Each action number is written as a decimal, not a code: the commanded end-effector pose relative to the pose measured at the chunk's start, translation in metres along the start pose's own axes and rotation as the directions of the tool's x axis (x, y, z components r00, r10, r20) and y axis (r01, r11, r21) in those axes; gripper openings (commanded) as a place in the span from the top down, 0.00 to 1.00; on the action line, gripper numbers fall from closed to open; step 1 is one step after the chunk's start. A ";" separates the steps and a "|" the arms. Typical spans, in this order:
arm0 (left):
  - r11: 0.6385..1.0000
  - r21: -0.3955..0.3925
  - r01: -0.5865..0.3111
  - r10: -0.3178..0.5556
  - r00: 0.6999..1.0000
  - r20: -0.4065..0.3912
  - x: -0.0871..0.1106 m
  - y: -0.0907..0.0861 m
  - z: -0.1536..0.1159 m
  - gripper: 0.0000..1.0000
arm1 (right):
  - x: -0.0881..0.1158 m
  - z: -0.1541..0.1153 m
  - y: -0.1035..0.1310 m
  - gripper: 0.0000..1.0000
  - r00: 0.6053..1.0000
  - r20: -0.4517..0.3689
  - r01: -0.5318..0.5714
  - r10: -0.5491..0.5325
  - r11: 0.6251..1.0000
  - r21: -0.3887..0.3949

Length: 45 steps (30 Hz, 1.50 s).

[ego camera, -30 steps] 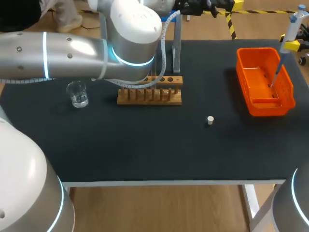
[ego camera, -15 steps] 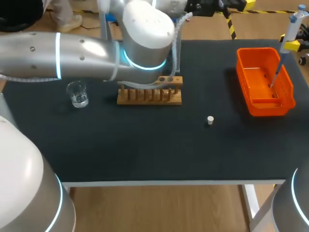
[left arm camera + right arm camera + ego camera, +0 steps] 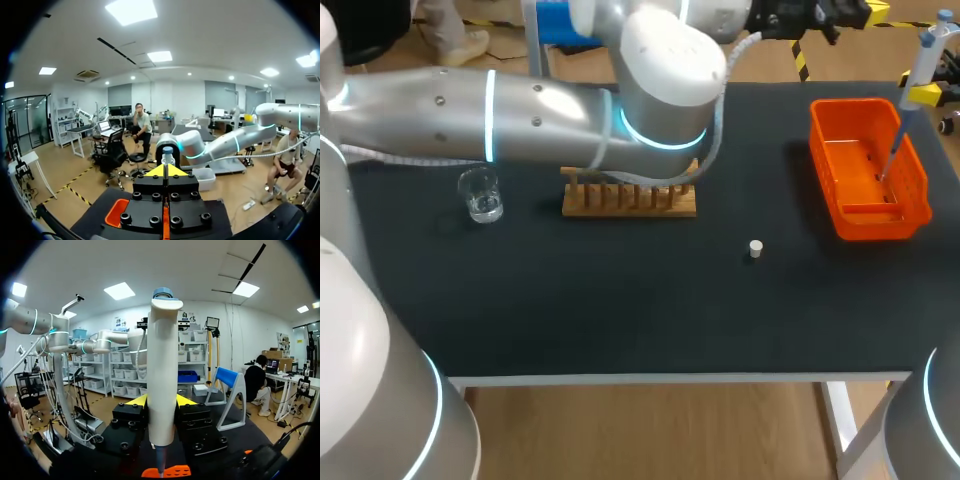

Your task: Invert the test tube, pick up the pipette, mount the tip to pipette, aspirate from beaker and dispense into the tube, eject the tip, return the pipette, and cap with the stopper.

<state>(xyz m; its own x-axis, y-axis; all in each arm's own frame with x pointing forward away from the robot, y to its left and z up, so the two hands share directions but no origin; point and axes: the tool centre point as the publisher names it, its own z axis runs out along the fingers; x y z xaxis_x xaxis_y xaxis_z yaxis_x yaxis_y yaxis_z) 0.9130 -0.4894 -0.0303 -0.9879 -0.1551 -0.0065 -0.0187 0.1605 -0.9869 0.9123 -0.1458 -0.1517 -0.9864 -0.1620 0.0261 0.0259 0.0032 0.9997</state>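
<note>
My left arm is the biggest thing; it comes in from the left and reaches far across the black table, and its elbow hides the back of the rack. The orange basket sits near the right edge; the wooden rack sits at the middle back. The pipette stands upright over the basket with its thin end down inside it. My right gripper holds it, one yellow tip on each side of the white body; the right wrist view and the head view both show this grip. The clear beaker stands near the rack, on its left. My left gripper is shut and empty. The left wrist view shows the top of the pipette past the yellow tips, and a bit of the basket shows far below it. The small white stopper lies alone between rack and basket, nearer the front; no wrist view shows it, the beaker or the rack.
</note>
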 end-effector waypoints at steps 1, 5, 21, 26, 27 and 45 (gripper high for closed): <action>0.991 0.130 -0.002 0.003 1.000 -0.012 -0.003 0.005 0.023 1.00 | -0.001 -0.002 0.000 1.00 1.000 -0.006 0.000 0.000 1.000 0.001; 0.990 0.141 0.011 -0.007 1.000 -0.030 -0.003 0.007 0.033 1.00 | -0.001 -0.002 0.000 1.00 1.000 -0.006 0.000 0.000 1.000 0.001; 0.987 0.159 0.035 -0.020 0.995 -0.098 0.000 0.009 0.055 1.00 | -0.001 -0.002 0.000 1.00 1.000 -0.006 0.000 0.000 1.000 0.001; 0.986 0.161 0.044 -0.027 0.994 -0.106 0.000 0.011 0.056 1.00 | -0.001 -0.002 0.000 1.00 1.000 -0.006 0.000 0.000 1.000 0.001; 0.986 0.162 0.046 -0.028 0.994 -0.108 0.000 0.012 0.057 1.00 | -0.001 -0.002 0.000 1.00 1.000 -0.006 0.000 0.000 1.000 0.001; 0.982 0.157 0.103 -0.077 0.984 -0.163 0.007 0.015 0.067 1.00 | -0.001 -0.002 0.000 1.00 1.000 -0.006 0.000 0.000 1.000 0.001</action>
<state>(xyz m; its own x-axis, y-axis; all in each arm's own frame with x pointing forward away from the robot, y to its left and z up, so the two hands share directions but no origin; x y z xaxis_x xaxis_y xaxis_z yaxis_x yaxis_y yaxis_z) 0.9154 -0.5499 -0.0518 -0.9951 -0.0065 0.0985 -0.0984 0.1498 -0.9838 0.9123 -0.1457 -0.1517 -0.9864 -0.1621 0.0261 0.0259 0.0033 0.9997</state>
